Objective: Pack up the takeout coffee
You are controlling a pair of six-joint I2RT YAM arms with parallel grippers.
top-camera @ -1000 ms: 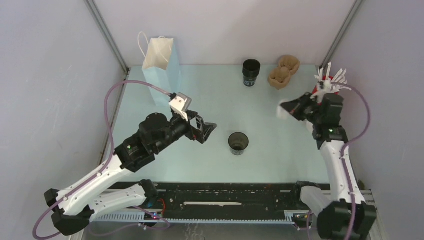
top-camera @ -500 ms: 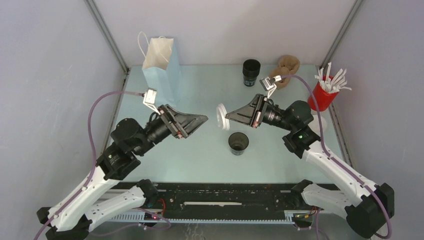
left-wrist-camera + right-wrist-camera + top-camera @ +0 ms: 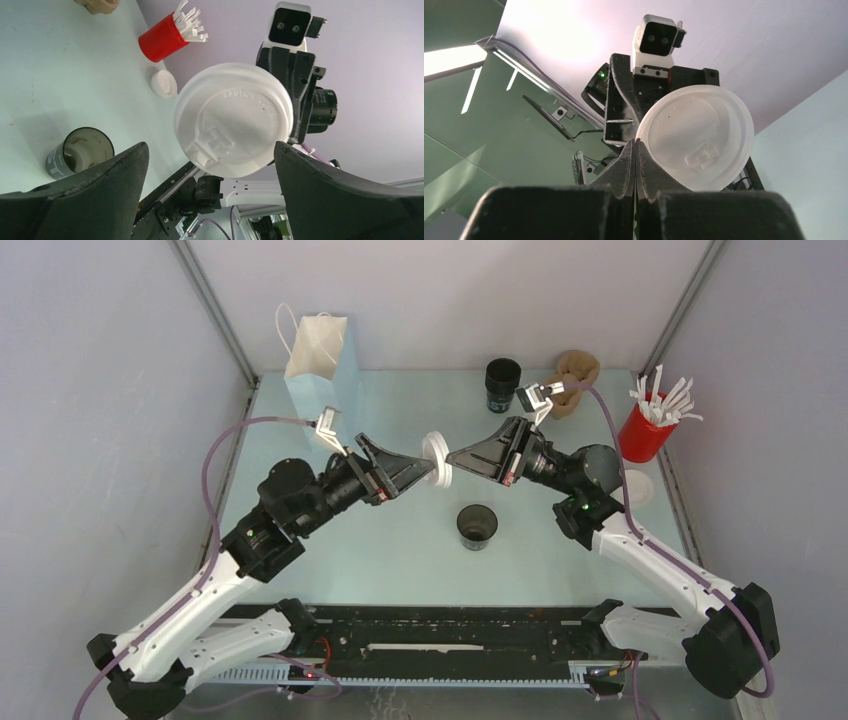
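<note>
A white domed lid (image 3: pixel 436 458) hangs in the air over the middle of the table, tipped on edge. My right gripper (image 3: pixel 450 457) is shut on its rim (image 3: pixel 640 145). My left gripper (image 3: pixel 424 468) faces it from the left, open, one finger (image 3: pixel 100 185) on each side of the lid (image 3: pixel 234 126) without touching it. Below stands a lidless black cup (image 3: pixel 477 525), also seen in the left wrist view (image 3: pixel 82 152), with nothing holding it. The takeout coffee, a cup with its lid on, is out of view.
A light blue paper bag (image 3: pixel 322 370) stands at the back left. At the back are a second black cup (image 3: pixel 502 383) and brown pulp carriers (image 3: pixel 570 380). A red cup of white sticks (image 3: pixel 645 430) and a small white lid (image 3: pixel 638 486) sit at the right.
My right arm swung from beside the red cup to the table's middle, carrying the white lid. The left gripper moved up a little, and now its open fingers flank the lid.
</note>
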